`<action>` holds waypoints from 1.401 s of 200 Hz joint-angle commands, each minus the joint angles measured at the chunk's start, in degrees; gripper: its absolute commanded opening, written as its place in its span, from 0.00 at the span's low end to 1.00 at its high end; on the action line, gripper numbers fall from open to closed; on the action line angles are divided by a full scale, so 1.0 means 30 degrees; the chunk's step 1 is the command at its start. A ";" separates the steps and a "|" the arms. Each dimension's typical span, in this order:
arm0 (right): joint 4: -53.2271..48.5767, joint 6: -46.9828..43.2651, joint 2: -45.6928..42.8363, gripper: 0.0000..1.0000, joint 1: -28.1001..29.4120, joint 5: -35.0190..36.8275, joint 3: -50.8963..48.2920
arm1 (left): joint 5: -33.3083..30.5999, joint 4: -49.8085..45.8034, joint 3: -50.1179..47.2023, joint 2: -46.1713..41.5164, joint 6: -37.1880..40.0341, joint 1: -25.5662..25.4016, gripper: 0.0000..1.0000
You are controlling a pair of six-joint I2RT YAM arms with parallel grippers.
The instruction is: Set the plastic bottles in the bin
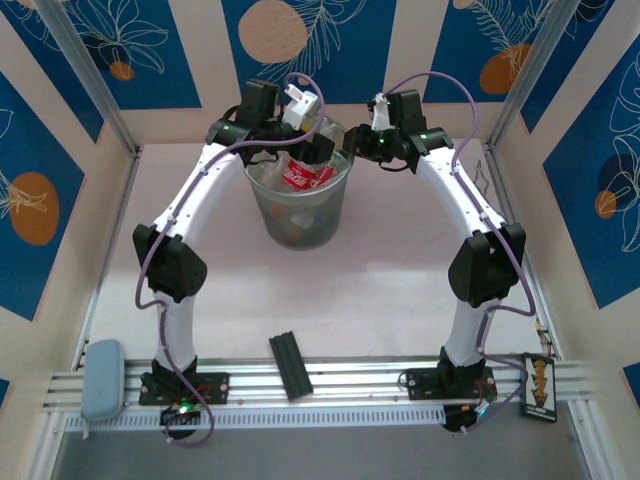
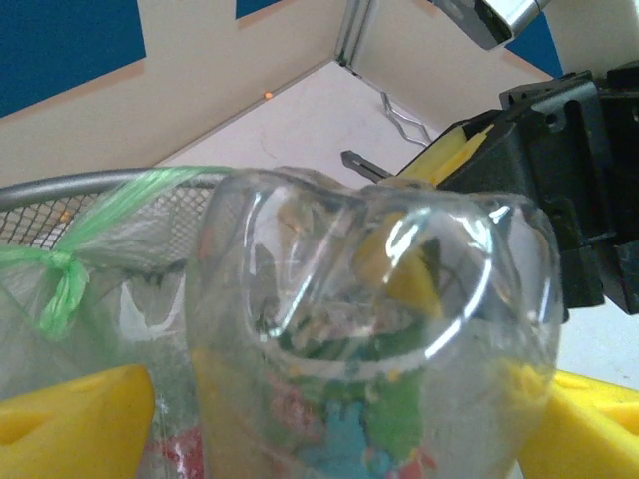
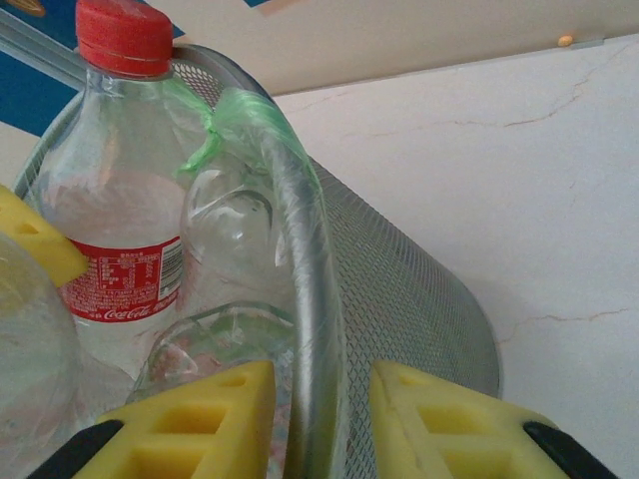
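Clearly the bottle in hand is an empty, thin-walled thing. The left tool (image 2: 329, 419) is closed on a clear bottle (image 2: 379, 319), whose lobed base faces the wrist camera, with yellow fingers (image 2: 70, 419) showing at both lower corners. I judge the hold firm rather than seeing it outright, since the body hides the fingertips. From above, that tool hangs over the mouth of the bin (image 1: 335, 215), so this bottle is above the opening and not yet dropped.

The right tool (image 3: 319, 379) stands apart, with one finger inside the bin's rim and one outside. A sliver of gap shows on each side, so it straddles the rim without pinching it.

More plastic bottles already lie in the bin. A red-capped bottle (image 3: 120, 230) stands upright against the inner wall, with crumpled clear ones beside and beneath it. A green liner knot (image 3: 240, 115) is tied over the rim.

Such a bottle weighs almost nothing, dents under pressure and is slick on bare plastic. The best hold is probably across the labelled middle, squeezed gently. The ribbed base is stiffer but rounder, and could squirt out. Being so light, it may bounce off the pile or the rim when released.
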 commanded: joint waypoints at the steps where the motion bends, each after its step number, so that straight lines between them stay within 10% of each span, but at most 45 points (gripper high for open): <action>1: -0.0125 0.0060 -0.0358 0.32 -0.0193 -0.0195 -0.0514 | -0.0639 0.1169 -0.0763 -0.1339 -0.0345 0.0002 0.89; 122: -0.0079 -0.1169 -0.3233 0.57 -0.1150 -0.0444 -0.1109 | -0.7010 0.1720 -0.4471 -0.7058 -0.0074 0.0109 1.00; 159: 0.2590 -0.2026 -0.5324 1.00 -0.1550 0.0668 -0.4362 | -1.1609 0.5199 -1.1881 -1.1836 -0.0190 0.0159 1.00; 217: 0.5427 -0.4762 -0.7411 0.99 -0.2038 0.3999 -0.9930 | -1.8988 0.9093 -2.1945 -1.6794 -0.1123 0.1145 1.00; 280: 1.1935 -0.6423 -0.8481 0.99 -0.2116 0.8416 -1.8264 | -2.0192 1.5720 -2.9536 -1.5945 -0.2266 0.3656 1.00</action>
